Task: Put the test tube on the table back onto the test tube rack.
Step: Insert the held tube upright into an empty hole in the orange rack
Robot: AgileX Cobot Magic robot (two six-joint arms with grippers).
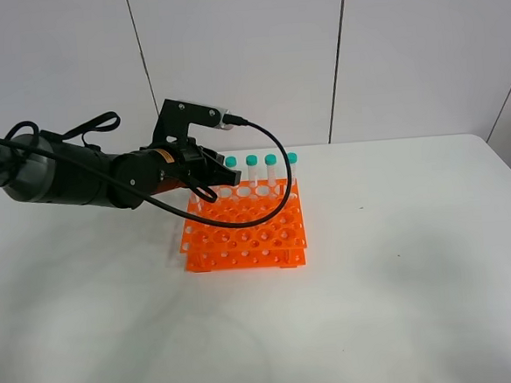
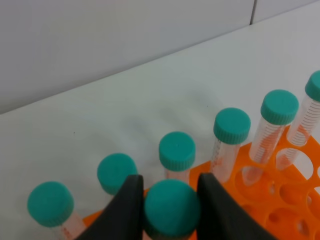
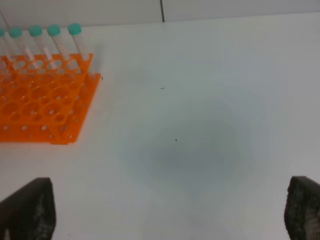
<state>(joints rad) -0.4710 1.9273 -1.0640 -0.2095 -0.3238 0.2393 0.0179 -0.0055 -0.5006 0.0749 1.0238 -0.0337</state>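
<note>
Because the slender clear plastic test tube (image 2: 171, 209) with the teal-green screw cap has to go in upright, the left hand (image 1: 208, 171) grips it by the cap from above. The two dark fingers (image 2: 131, 202) press against either side of the cap, with nothing else in the grip. So the tube is off the plain white matte counter (image 1: 401, 269). It is carried over the far left corner of the bright orange two-tier plastic test tube rack (image 1: 245, 227), just in front of the row of other tubes (image 2: 231, 125), also teal-capped, standing along the rack's far edge.

The cap grip makes sense: it leaves the pointed end free to drop through a hole. In the left wrist view, body and tip are hidden under the held cap, so cannot tell whether the tip is in a hole yet. The exterior view is no help, since the hand blocks it.

Judgement: this is the insertion step and the task is nearly done. What remains is to lower straight, then release. Risks: the fingers sit close to the neighbouring caps, so opening could nudge them, and a tilted tube could catch on a hole's rim.

The right hand (image 3: 166, 207) hangs over bare counter well apart from the rack, fingers spread wide and holding nothing. Likely it is kept out of the way because one arm is enough.
</note>
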